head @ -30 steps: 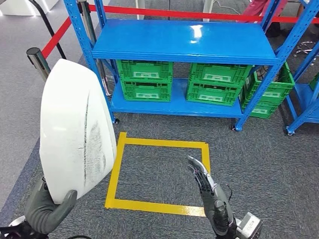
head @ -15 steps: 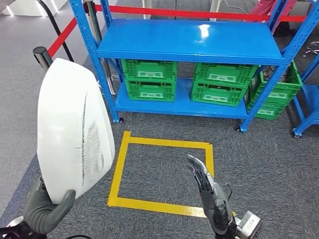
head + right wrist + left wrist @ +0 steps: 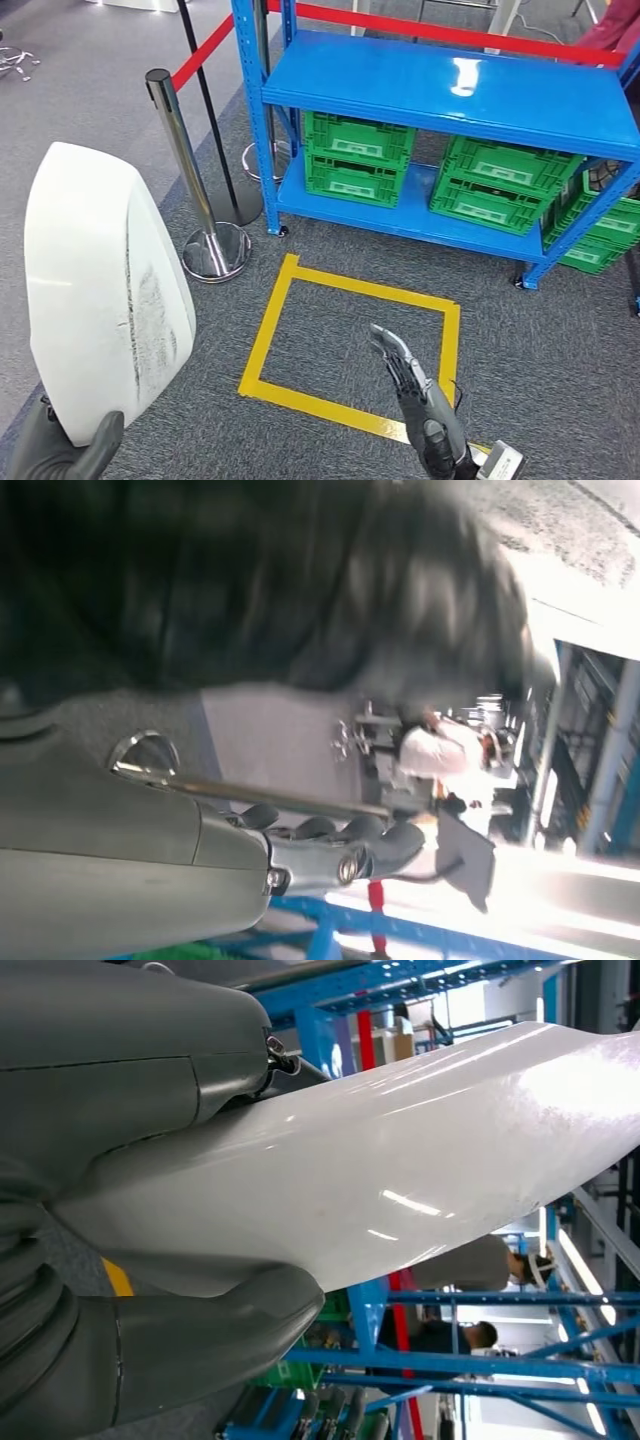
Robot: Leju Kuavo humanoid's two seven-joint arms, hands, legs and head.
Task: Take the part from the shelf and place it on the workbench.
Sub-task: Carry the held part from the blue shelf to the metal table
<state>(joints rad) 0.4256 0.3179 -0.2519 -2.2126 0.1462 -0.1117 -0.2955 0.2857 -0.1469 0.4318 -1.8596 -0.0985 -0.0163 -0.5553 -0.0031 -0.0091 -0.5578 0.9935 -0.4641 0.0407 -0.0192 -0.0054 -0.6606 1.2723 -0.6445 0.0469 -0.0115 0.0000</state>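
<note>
We carry the white part (image 3: 106, 290), a broad curved shell with a scuffed grey patch, upright in our left hand (image 3: 64, 450), which grasps it from below at its lower edge; the left wrist view shows the thumb (image 3: 196, 1345) under the glossy shell (image 3: 423, 1150) and the rest of the hand above it. Our right hand (image 3: 419, 400) holds nothing, fingers extended and apart, raised over the yellow tape rectangle (image 3: 355, 345) on the grey carpet. The blue shelf (image 3: 453, 90), with green crates (image 3: 358, 160) on its lower level, stands just beyond the tape, and a chrome stanchion (image 3: 189, 180) with a red belt stands near its left post.

The part is off the shelf, so we judge the carry to the workbench, which we cannot see here, to be the step in hand. Doing it well means keeping the tall shell from tipping out of a one-sided grasp, turning smoothly, giving the stanchion room, and keeping the free hand ready to steady the part.
</note>
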